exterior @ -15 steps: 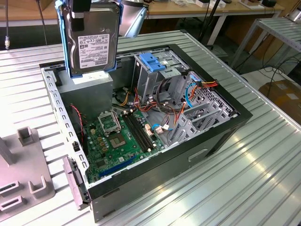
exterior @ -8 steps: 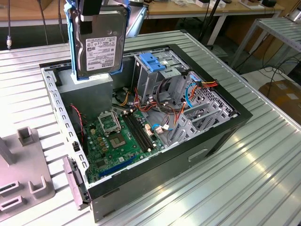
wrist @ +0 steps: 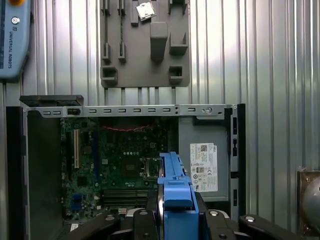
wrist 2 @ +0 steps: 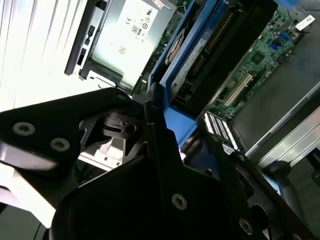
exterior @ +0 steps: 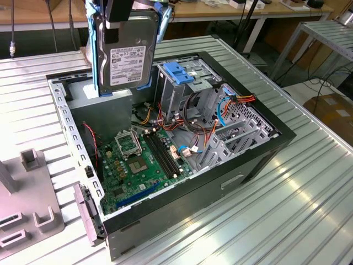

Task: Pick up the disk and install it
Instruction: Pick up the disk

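Disk [exterior: 126, 58]: we hold it clamped in gripper [exterior: 118, 25], long axis vert., over open case [exterior: 62, 107], cage [exterior: 175, 88] toward exterior view's right.

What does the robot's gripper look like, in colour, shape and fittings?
The gripper is matt black in both wrist views. It is built of flat, angular plates with bevelled edges, fastened by round silver screws.

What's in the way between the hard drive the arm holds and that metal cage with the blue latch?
Nothing visible. The gripper is shut on the disk, held upright above the open case. The cage with the blue latch sits lower, toward the exterior view's right, with only open air between; the cables lie beyond it.
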Controlling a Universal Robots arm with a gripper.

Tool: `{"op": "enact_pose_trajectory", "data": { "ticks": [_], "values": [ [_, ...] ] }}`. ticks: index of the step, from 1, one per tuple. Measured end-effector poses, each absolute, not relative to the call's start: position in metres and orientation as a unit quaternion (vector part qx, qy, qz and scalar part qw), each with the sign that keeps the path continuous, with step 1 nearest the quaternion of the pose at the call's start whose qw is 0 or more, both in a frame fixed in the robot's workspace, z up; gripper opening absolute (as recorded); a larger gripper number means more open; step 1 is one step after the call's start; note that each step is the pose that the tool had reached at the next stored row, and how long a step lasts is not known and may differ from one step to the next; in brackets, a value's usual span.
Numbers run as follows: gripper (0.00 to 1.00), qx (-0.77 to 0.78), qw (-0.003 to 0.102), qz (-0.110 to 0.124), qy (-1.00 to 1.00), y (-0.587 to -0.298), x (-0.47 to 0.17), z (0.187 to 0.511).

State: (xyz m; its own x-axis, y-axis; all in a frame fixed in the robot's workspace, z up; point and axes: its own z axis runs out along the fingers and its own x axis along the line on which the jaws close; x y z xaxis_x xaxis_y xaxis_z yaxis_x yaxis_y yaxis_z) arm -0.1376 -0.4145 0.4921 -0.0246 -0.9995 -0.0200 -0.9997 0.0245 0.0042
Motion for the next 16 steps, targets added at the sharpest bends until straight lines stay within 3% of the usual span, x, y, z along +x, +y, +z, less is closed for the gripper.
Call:
{"op": "enact_pose_trajectory", "data": {
  "ticks": [16],
  "values": [
    [0.37,-0.698,0.006,0.008,0.716,-0.425,-0.122,0.491]
  ]
}}
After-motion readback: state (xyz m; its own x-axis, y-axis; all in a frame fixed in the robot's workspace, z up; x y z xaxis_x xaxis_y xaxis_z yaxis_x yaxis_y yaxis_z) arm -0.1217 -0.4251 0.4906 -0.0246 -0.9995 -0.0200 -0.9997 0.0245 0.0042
